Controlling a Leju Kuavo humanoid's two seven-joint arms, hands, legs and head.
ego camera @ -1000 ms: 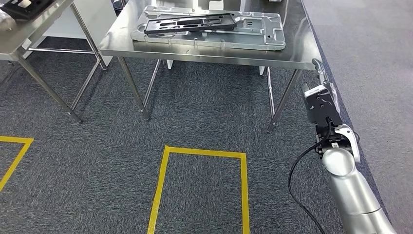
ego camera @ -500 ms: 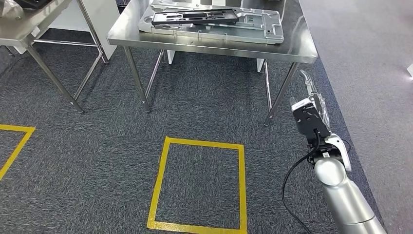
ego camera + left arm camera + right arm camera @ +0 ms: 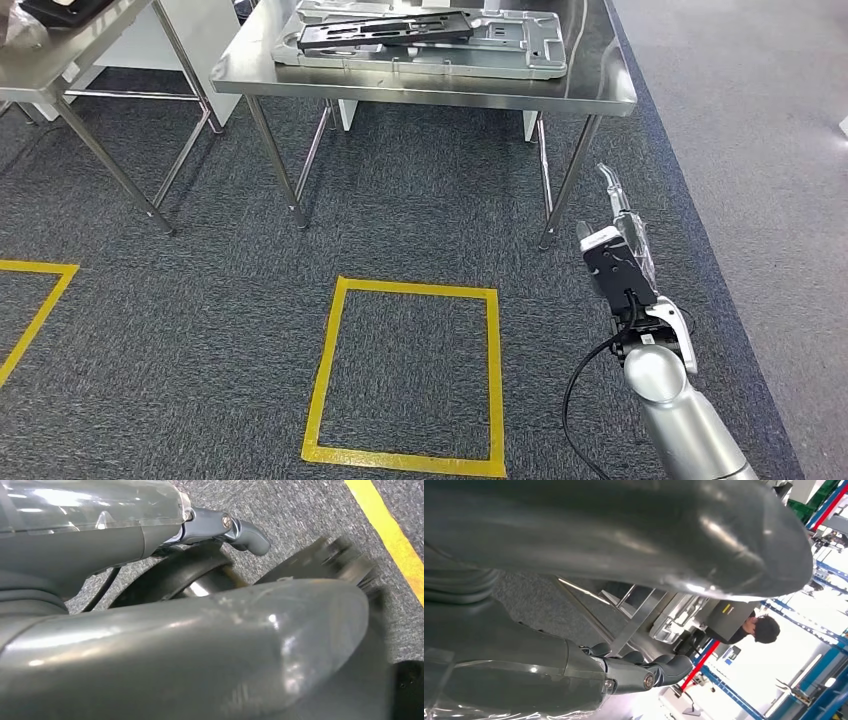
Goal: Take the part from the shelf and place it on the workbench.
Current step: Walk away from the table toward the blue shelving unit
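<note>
A flat black part (image 3: 385,30) lies on a grey pressed-metal panel (image 3: 520,50) on the steel workbench (image 3: 600,95), far ahead at the top of the head view. My right hand (image 3: 620,240) hangs at my side over the carpet, right of the bench's near leg, fingers pointing forward and holding nothing. The right wrist view has its thick thumb (image 3: 624,540) and dark fingers (image 3: 644,672) apart with nothing between them. My left hand (image 3: 175,645) hangs over the carpet, thumb and a finger (image 3: 235,527) apart, holding nothing.
A yellow taped square (image 3: 405,375) marks the carpet in front of me, with another yellow line (image 3: 30,300) at the left. A second steel table (image 3: 60,60) stands at the far left. A person (image 3: 764,627) and blue racks (image 3: 804,690) are beyond the bench.
The whole picture has shifted: the camera moved, so the bench sits higher and the yellow square shows in full. My right arm has swung lower and inward beside me.
</note>
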